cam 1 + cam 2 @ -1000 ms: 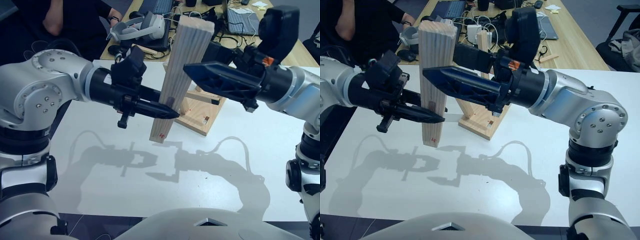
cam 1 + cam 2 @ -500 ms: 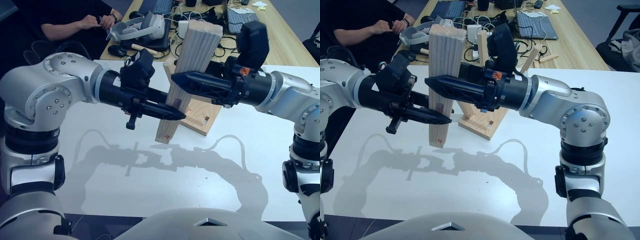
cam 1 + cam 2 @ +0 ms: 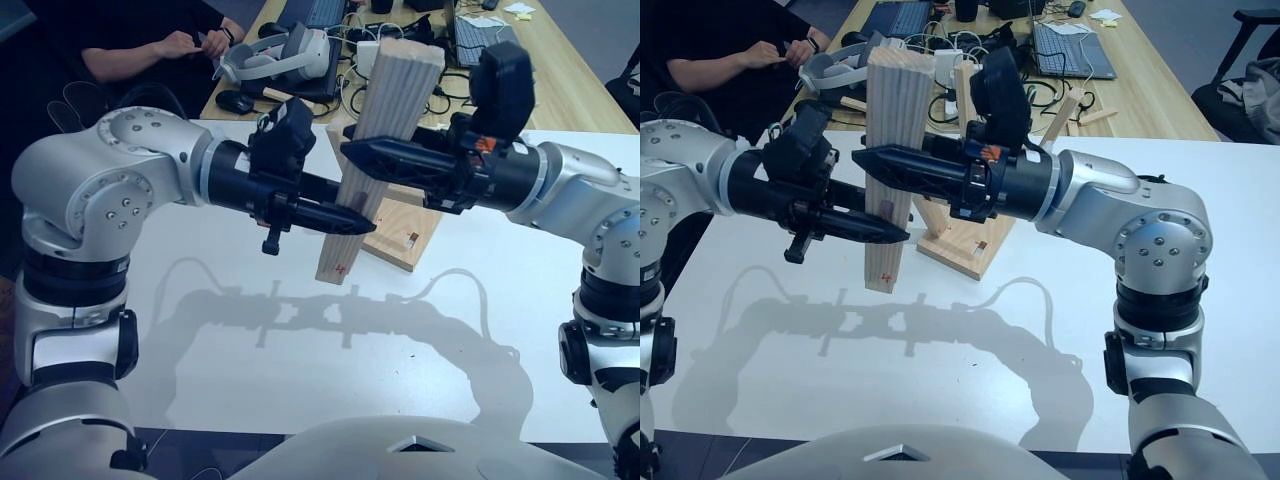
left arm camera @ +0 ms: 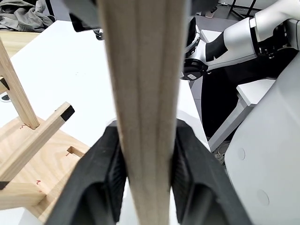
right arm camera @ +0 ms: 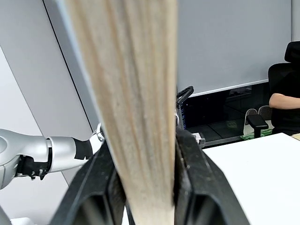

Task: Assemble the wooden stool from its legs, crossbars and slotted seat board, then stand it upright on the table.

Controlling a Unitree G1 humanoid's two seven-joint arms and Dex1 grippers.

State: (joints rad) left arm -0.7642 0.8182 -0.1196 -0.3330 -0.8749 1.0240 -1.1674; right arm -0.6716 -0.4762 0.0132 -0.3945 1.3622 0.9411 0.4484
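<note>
Wooden leg: hanging clear of the table at the centre of the head view. It is leaning with its top toward the upper right, and its lower end is pointing down just in front of the seat board.
Left gripper: holding from the left of the frame, its fingers clamping the lower half of the leg on both faces.
Right gripper: holding from the right of the frame, higher up the leg, its fingers likewise pressing on the wood from either side.
Seat board: lying flat on the table right of centre, behind the leg. Fitted pieces are standing up out of it, and an open slot is showing near its front edge.
Step in hand: judging by the two-gripper hold, the leg is being handed from the left gripper to the right one and is not seated yet.
Doing it well: the tilt needs taking out first, so the leg's end is meeting the slot square — a skewed end will likely jam. The left gripper should be letting go only once the right one is holding firmly, and the path should be staying wide of the pieces already standing.
</note>
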